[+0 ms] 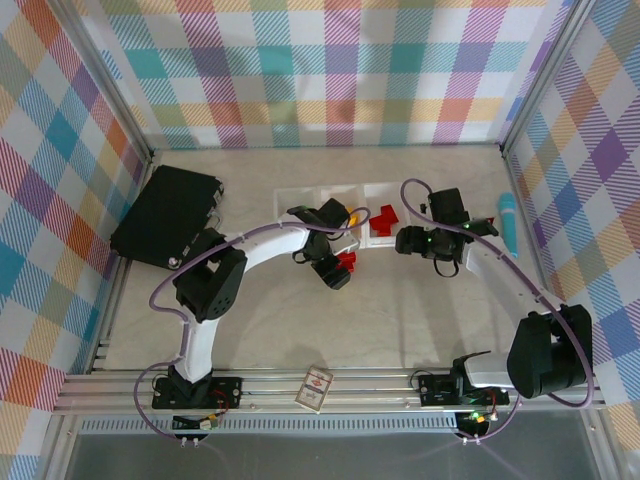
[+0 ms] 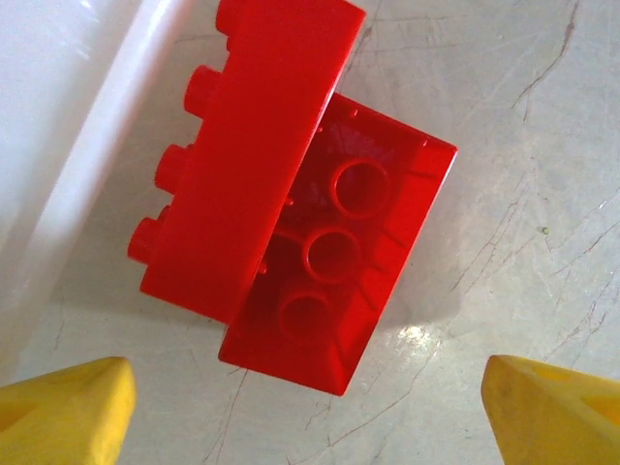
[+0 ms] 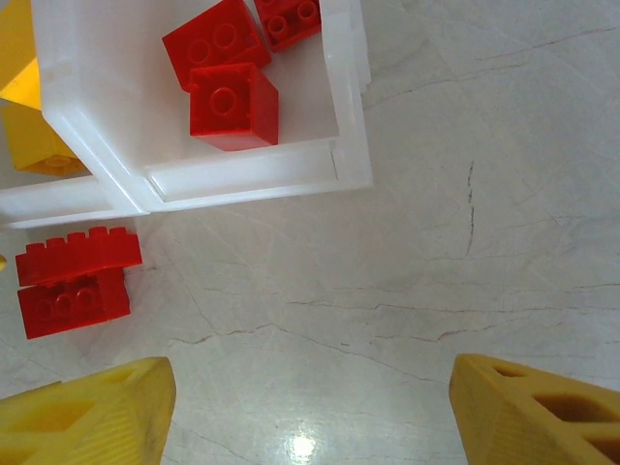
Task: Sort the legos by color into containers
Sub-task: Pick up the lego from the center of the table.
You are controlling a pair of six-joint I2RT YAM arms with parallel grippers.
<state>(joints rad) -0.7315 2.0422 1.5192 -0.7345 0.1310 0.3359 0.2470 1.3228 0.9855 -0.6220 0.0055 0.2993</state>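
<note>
Two red legos (image 2: 291,203) lie together on the table just outside the white containers (image 1: 290,203): one on its side, one upside down with its hollow underside up. My left gripper (image 2: 310,417) hovers over them, open, its yellow fingertips (image 2: 68,412) apart on both sides and touching neither; from above it (image 1: 338,275) sits beside that pair (image 1: 347,262). The right-hand tray (image 3: 242,170) holds three red legos (image 3: 232,102); the neighbouring tray holds yellow ones (image 3: 24,116). My right gripper (image 3: 310,417) is open over bare table in front of that tray.
A flat black box (image 1: 165,215) lies at the back left. A teal object (image 1: 509,222) lies by the right wall. A small red-and-white card (image 1: 315,388) rests on the front rail. Plaid walls close in three sides.
</note>
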